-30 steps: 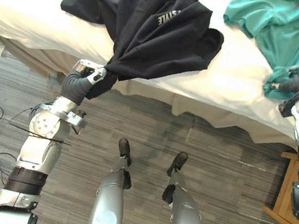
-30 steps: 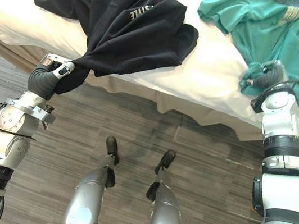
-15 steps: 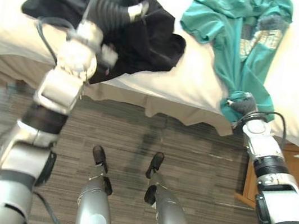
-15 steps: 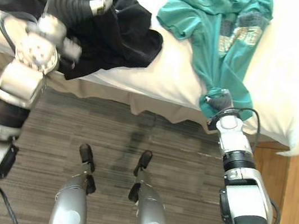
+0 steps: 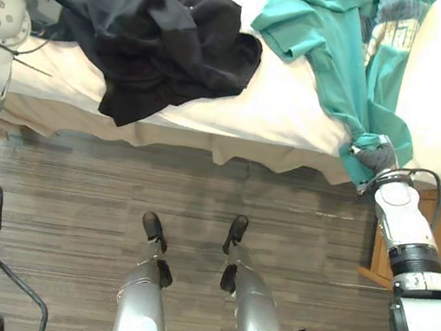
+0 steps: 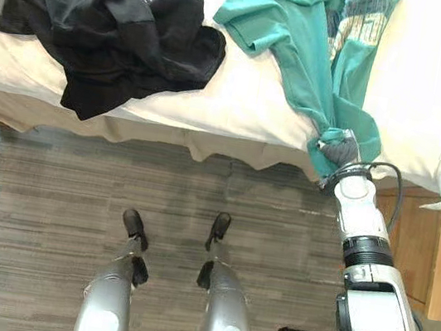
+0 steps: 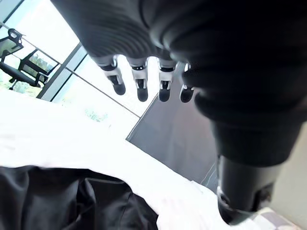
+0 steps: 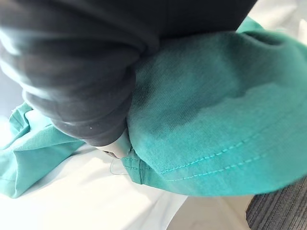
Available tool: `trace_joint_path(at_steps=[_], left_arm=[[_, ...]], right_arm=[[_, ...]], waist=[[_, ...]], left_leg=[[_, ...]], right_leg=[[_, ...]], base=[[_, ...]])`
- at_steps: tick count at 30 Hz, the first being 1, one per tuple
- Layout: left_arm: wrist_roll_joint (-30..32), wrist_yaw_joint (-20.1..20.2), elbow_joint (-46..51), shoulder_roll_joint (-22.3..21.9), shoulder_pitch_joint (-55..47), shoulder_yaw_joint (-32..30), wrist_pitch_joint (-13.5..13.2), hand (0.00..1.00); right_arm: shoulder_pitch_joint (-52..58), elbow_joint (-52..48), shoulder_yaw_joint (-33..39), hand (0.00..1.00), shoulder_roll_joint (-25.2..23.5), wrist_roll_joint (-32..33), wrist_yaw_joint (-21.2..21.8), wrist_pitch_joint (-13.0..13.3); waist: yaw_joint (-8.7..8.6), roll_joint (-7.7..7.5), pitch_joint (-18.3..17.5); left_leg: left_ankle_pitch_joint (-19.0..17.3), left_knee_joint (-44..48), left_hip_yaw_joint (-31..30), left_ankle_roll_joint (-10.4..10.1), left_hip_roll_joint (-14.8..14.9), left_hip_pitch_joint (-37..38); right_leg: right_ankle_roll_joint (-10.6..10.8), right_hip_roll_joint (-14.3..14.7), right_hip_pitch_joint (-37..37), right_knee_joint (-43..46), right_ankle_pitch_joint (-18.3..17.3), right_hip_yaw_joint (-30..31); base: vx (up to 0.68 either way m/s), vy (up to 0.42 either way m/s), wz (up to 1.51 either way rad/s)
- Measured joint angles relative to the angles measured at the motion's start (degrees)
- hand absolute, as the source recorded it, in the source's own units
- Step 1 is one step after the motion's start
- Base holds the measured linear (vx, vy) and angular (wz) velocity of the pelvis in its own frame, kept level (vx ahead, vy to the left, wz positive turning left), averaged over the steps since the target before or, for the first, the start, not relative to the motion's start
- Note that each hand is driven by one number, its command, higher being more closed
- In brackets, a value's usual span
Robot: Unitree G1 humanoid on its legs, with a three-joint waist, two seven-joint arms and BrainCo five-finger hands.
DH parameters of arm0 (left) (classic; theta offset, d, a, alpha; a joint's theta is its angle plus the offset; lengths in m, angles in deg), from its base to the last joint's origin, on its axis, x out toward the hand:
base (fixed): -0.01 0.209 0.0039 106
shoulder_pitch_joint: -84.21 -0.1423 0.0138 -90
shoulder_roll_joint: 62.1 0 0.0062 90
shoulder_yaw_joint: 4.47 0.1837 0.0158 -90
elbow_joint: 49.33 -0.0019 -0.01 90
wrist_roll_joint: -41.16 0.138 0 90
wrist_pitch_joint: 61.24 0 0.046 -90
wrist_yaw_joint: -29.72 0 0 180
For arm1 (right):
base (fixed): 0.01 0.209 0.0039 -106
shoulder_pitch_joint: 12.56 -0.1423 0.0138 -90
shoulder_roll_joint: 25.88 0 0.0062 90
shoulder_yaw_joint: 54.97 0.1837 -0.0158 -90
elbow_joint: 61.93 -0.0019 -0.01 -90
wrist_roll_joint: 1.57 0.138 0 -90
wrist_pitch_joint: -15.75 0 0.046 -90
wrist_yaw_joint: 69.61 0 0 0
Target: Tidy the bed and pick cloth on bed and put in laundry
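Progress early. My right hand (image 5: 373, 154) grips the teal shirt (image 5: 341, 42), bunched at the bed's (image 5: 279, 116) near edge. My left hand (image 7: 141, 88), fingers loose, holds nothing above the black cloth (image 5: 166, 31). Both garments lie on the bed; removal and tidying remain.

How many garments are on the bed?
2: black garment heaped at left on the bed; teal shirt to its right, end bunched in the right hand. Others may be hidden.

Grey plank floor (image 5: 73, 193) across the middle and lower frame of both eye views. Tan wooden furniture (image 6: 420, 256) at the right edge, standing on it. In the left wrist view, bright window (image 7: 48, 52) at upper left, dark chair-like shape (image 7: 21, 72) in front of the glass, grey panel (image 7: 168, 139) just right of it.
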Motion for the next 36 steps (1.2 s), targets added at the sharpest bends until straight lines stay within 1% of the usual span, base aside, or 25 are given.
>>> trace_joint_path(at_steps=[3,4,6,8,10,11,12,13,15,16,18,19,21,22,23,24,25,26,27,29,30,31,33,35,36], left_arm=[[2.92,0.42,-1.36,-1.6,0.0,1.42,1.9,0.0],[4.03,0.44,-1.44,-3.08,-0.01,1.84,2.75,0.0],[5.57,0.45,-1.47,-4.61,0.04,2.47,4.93,0.0],[6.61,0.95,-2.98,-7.36,0.14,3.41,9.09,0.0],[7.33,0.96,-3.96,-9.49,0.36,2.1,11.39,0.0],[8.9,2.65,-4.12,-10.25,0.27,0.82,13.08,0.0],[12.0,5.65,-4.1,-10.59,0.62,-0.23,14.66,1.0],[13.62,6.93,-4.05,-10.86,0.48,-0.83,15.21,1.0],[20.43,11.96,-3.97,-11.48,-0.81,-1.66,17.74,1.0],[22.03,12.95,-3.81,-11.66,-1.64,-2.12,18.42,1.0],[27.69,17.53,-0.41,-12.01,-7.48,-3.74,21.85,1.0],[28.56,17.85,0.4,-12.04,-9.35,-3.76,22.72,1.0],[27.44,17.84,3.95,-11.93,-17.08,-3.83,24.59,1.0],[25.25,17.82,4.88,-11.69,-18.83,-3.83,24.78,1.0],[19.75,17.77,6.19,-11.16,-21.64,-3.83,24.64,1.0],[14.75,17.76,6.79,-10.6,-23.68,-3.83,23.6,1.0],[12.54,17.76,7.28,-10.24,-24.79,-3.83,22.94,1.0],[8.57,17.74,7.56,-10.14,-26.44,-3.83,20.95,1.0],[6.75,17.74,7.81,-10.12,-27.22,-3.87,19.98,1.0],[-2.61,17.75,7.97,-10.18,-29.56,-5.06,15.26,1.0],[-5.06,17.75,7.95,-10.21,-30.19,-5.42,14.0,1.0],[-11.8,17.76,8.05,-11.02,-31.81,-6.28,11.1,1.0],[-17.04,17.74,8.18,-12.07,-33.23,-8.03,8.73,1.0],[-23.44,17.78,10.14,-14.85,-37.08,-10.84,5.37,1.0],[-24.6,17.92,10.87,-15.6,-38.53,-12.07,4.73,1.0]], right_arm=[[-0.8,-2.0,-0.06,1.0,1.13,0.0,0.14,0.05],[-1.58,-2.69,-0.04,1.0,2.08,0.01,0.19,0.03],[-3.46,-3.67,-0.08,1.0,2.49,0.01,0.36,0.03],[-5.46,-5.63,-0.08,1.0,3.0,-0.06,0.9,0.01],[-5.67,-6.76,-0.11,1.0,3.73,-0.08,1.01,0.02],[-5.87,-7.73,-0.11,1.0,3.78,-0.23,1.0,0.01],[-6.64,-8.09,-0.36,1.0,3.8,-0.56,1.0,0.0],[-7.16,-8.09,-0.68,1.0,3.88,-0.73,1.0,-0.01],[-9.06,-8.1,-2.67,1.0,4.15,-1.24,1.03,-0.06],[-9.44,-8.11,-3.22,1.0,4.2,-1.32,1.04,-0.07],[-11.36,-8.12,-6.64,1.0,4.46,-2.27,1.22,-0.2],[-11.79,-8.12,-7.68,1.0,4.45,-2.41,1.27,-0.22],[-13.6,-8.15,-10.73,1.0,4.55,-3.01,2.33,-0.22],[-13.99,-8.15,-11.23,1.0,4.56,-3.05,2.37,-0.23],[-14.42,-8.16,-11.35,1.0,4.59,-3.52,2.42,-0.24],[-14.72,-8.17,-11.3,1.0,4.77,-3.6,2.42,-0.25],[-14.97,-8.25,-11.24,1.0,4.81,-3.69,2.43,-0.26],[-14.98,-9.4,-10.83,1.0,5.31,-3.95,2.52,-0.38],[-14.91,-10.52,-10.57,1.0,5.66,-3.95,2.6,-0.38],[-13.17,-16.8,-7.17,1.0,5.88,-3.48,3.47,-0.39],[-12.09,-18.65,-6.11,1.0,5.8,-3.12,3.52,-0.32],[-7.9,-21.81,-3.27,1.0,5.07,-2.09,3.49,0.01],[-3.91,-21.92,-0.63,1.0,3.61,-1.46,3.31,0.21],[2.02,-21.76,2.98,1.0,2.38,0.05,3.11,0.37],[3.48,-21.5,3.88,1.0,2.11,0.42,2.99,0.51]], waist=[[-0.26,0.7,0.4],[-0.56,1.42,0.85],[-0.92,1.62,0.97],[-1.59,2.01,1.21],[-1.52,2.42,1.42],[-1.55,2.77,1.45],[-1.71,3.4,1.39],[-1.8,3.84,1.36],[-1.88,5.54,0.65],[-1.91,6.26,0.26],[-2.53,9.14,-1.34],[-2.6,9.75,-1.69],[-2.87,11.93,-2.99],[-2.84,12.08,-3.08],[-2.62,12.78,-3.5],[-2.36,12.93,-3.59],[-2.22,12.91,-3.58],[-1.88,12.92,-3.59],[-1.78,12.94,-3.6],[-1.38,12.63,-3.63],[-1.31,12.29,-3.58],[-1.26,11.0,-3.64],[-1.18,9.52,-3.67],[-1.25,8.0,-3.36],[-1.41,7.75,-3.23]], left_leg=[[0.31,0.04,0.89,0.39,-0.09,-0.76],[0.37,0.38,0.84,0.47,-0.09,-1.6],[0.37,0.48,1.46,0.47,-0.08,-2.93],[0.36,0.88,2.1,0.48,-0.03,-4.84],[0.35,1.05,2.47,0.48,0.07,-5.49],[0.15,0.96,2.88,0.34,0.15,-5.83],[-0.05,0.89,3.41,0.24,0.18,-6.1],[-0.08,0.87,3.6,0.28,0.17,-6.18],[-0.06,0.76,4.92,0.27,0.16,-6.24],[-0.05,0.65,5.17,0.28,0.16,-6.27],[0.24,-0.5,6.43,0.54,0.02,-5.78],[0.26,-0.89,6.87,0.54,-0.01,-5.37],[0.56,-2.48,8.76,0.46,0.06,-3.61],[0.71,-2.8,9.16,0.5,0.11,-3.19],[1.06,-3.41,9.71,0.27,0.16,-2.04],[1.18,-3.75,9.73,0.09,0.31,-0.97],[1.18,-3.75,9.77,0.08,0.41,-0.34],[1.18,-3.6,9.73,0.06,0.6,0.75],[1.17,-3.5,9.67,0.05,0.68,1.32],[1.09,-3.41,9.31,-0.03,0.74,3.24],[1.08,-3.43,9.05,-0.03,0.74,3.69],[1.05,-3.5,7.84,-0.06,0.72,4.71],[1.03,-3.61,6.77,-0.08,0.4,5.54],[0.95,-4.11,4.98,0.03,-0.38,6.79],[0.83,-4.11,4.46,0.02,-0.59,7.06]], right_leg=[[-0.02,-0.1,-1.65,0.55,0.02,0.71],[-0.02,-0.23,-2.23,0.7,0.03,0.57],[-0.02,-0.26,-4.4,1.49,0.03,0.88],[-0.03,-0.36,-6.86,2.05,0.06,1.41],[-0.03,-0.37,-7.89,2.58,0.05,1.61],[0.03,-0.34,-8.48,2.65,-0.08,1.77],[0.02,-0.4,-8.96,2.69,-0.18,1.85],[0.05,-0.45,-9.11,2.7,-0.2,1.88],[0.28,-0.49,-10.07,3.13,-0.39,2.6],[0.28,-0.48,-10.41,3.37,-0.45,2.75],[0.38,-0.39,-11.02,3.63,-0.72,3.0],[0.35,-0.29,-11.01,3.63,-0.79,3.05],[0.21,0.13,-10.94,3.9,-1.22,3.11],[0.27,0.28,-10.95,4.2,-1.48,3.21],[0.2,0.51,-10.84,5.1,-2.1,3.25],[0.0,0.7,-10.35,6.02,-2.67,3.17],[-0.12,0.75,-9.99,6.51,-2.89,3.14],[-0.09,0.76,-9.02,7.1,-3.47,2.94],[0.02,0.74,-8.46,7.31,-3.72,2.83],[0.38,0.57,-6.08,7.41,-4.31,2.19],[0.47,0.5,-5.4,7.37,-4.42,1.88],[1.0,0.19,-3.56,7.35,-4.88,0.82],[0.98,-0.24,-2.08,7.24,-4.99,-0.23],[1.01,-0.98,0.47,6.13,-4.95,-1.31],[1.16,-1.17,1.28,5.71,-4.85,-1.67]], base=[[0.02,-0.007,-0.11],[0.01,-0.016,-0.05],[0.0,-0.019,-0.08],[-0.02,-0.028,-0.09],[-0.02,-0.027,-0.07],[-0.03,-0.024,-0.06],[-0.03,-0.022,-0.05],[-0.03,-0.015,-0.09],[-0.03,-0.012,-0.16],[-0.02,-0.014,-0.16],[-0.01,-0.019,-0.2],[0.01,-0.026,-0.29],[0.03,-0.036,-0.31],[0.04,-0.044,-0.25],[0.05,-0.047,-0.16],[0.06,-0.05,-0.13],[0.07,-0.052,-0.05],[0.07,-0.042,0.0],[0.09,-0.047,0.03],[0.1,-0.035,0.1],[0.12,-0.029,0.29],[0.12,-0.021,0.28],[0.1,-0.005,0.32],[0.08,0.021,0.32],[0.08,0.033,0.33]])
